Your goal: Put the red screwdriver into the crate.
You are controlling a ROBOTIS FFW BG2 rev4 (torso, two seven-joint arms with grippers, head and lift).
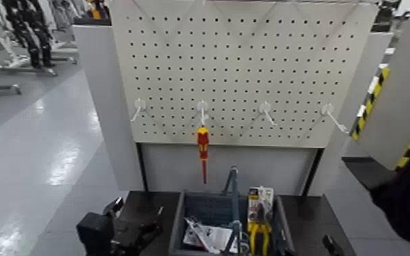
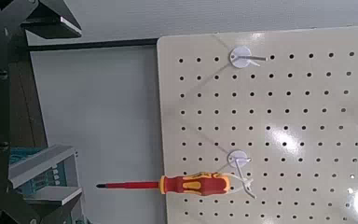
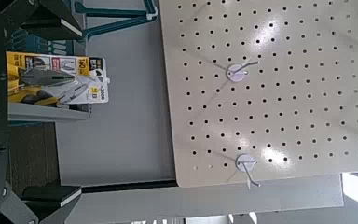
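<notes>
Looking at a white perforated pegboard panel (image 1: pixel 248 61) standing upright behind a dark tabletop (image 1: pixel 311 216) and carrying four white hooks in a row.

Finding the slim screwdriver with a red handle, yellow bands and thin red shaft (image 1: pixel 203 151) hanging tip-down from the second white hook from the left (image 1: pixel 203 109), its shaft reaching below the board's lower edge, untouched by either arm.

Seeing the dark blue-grey rectangular plastic crate with a tall central handle bar (image 1: pixel 178 228) sitting on the tabletop directly below the screwdriver, well apart from its tip.

Noting yellow-handled pliers on a printed card (image 1: pixel 259 219) standing in the crate's right compartment, and pale, hard-to-identify items (image 1: pixel 204 236) lying in its left compartment.

Placing the left gripper (image 1: pixel 134 216) low over the table just beside the crate's left wall, with its dark fingers (image 2: pixel 51 21) spreading wide apart and pinching nothing.

Placing the right gripper (image 1: pixel 330 244) low at the crate's right side, barely entering the head view, with its fingers (image 3: pixel 51 19) likewise spreading apart around empty space.
</notes>
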